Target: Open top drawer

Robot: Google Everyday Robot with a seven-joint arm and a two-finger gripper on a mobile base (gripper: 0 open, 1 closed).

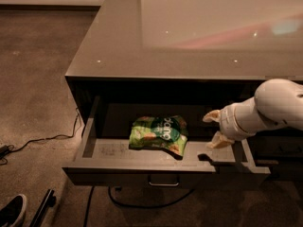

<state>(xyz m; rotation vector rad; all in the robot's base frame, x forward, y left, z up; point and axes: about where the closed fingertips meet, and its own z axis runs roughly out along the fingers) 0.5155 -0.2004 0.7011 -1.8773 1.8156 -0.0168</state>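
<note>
The top drawer [118,176] stands pulled out from under the glossy countertop. Its flat dark front faces me, with a small loop pull [163,180] at its centre. A green snack bag [160,134] lies flat inside, near the middle. My gripper [214,129] hangs over the right part of the drawer, behind the front panel, on a white arm [272,108] that comes in from the right. Its two pale fingers [211,116] are spread apart with nothing between them, and they touch neither the pull nor the bag.
The grey countertop [189,32] overhangs the back of the drawer. A black cable [42,138] runs over the carpet at left. A shoe [12,211] and a dark rod [43,206] lie at the bottom left. Another cable [142,203] loops below the drawer.
</note>
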